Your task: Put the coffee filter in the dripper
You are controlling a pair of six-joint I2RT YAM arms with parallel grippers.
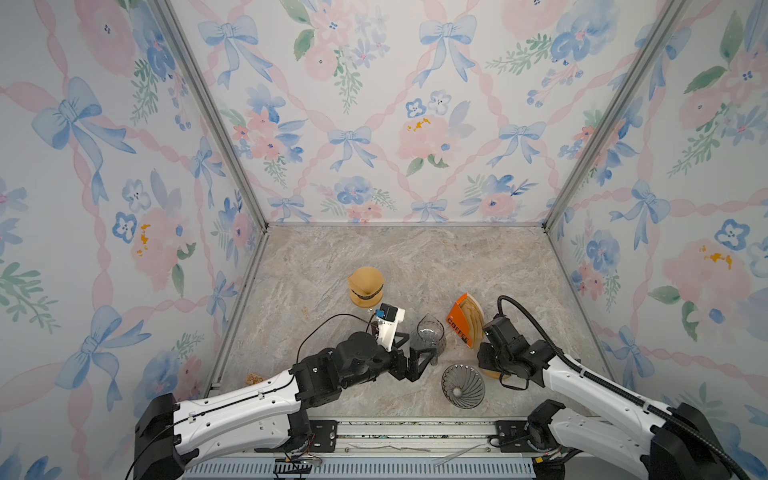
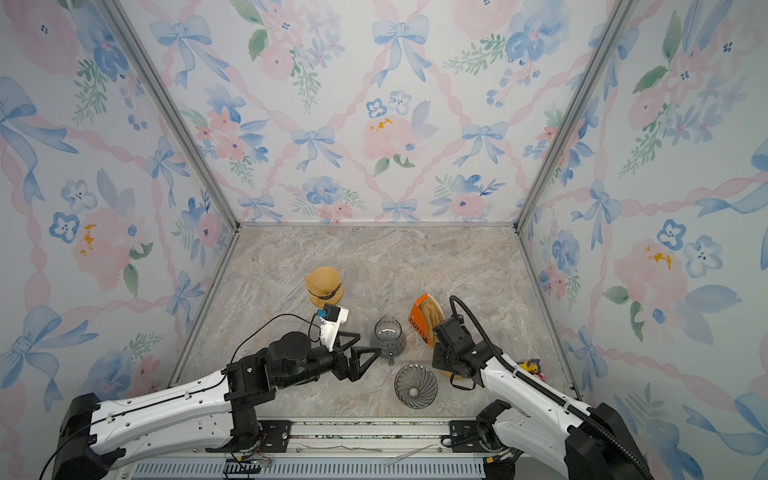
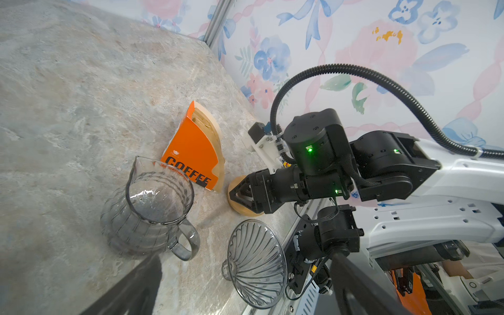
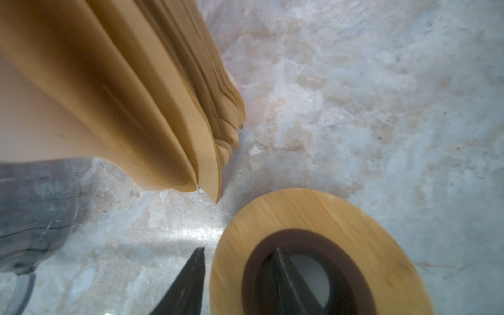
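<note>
Three floral-papered walls box in a marbled stone surface. Paper coffee filters stand in the orange COFFEE box, right of centre; the ribbed glass dripper sits apart, near the front edge. Left hand is spread wide beside the glass carafe. Right hand straddles the rim of a wooden ring. Gripping or not, can't tell.
</note>
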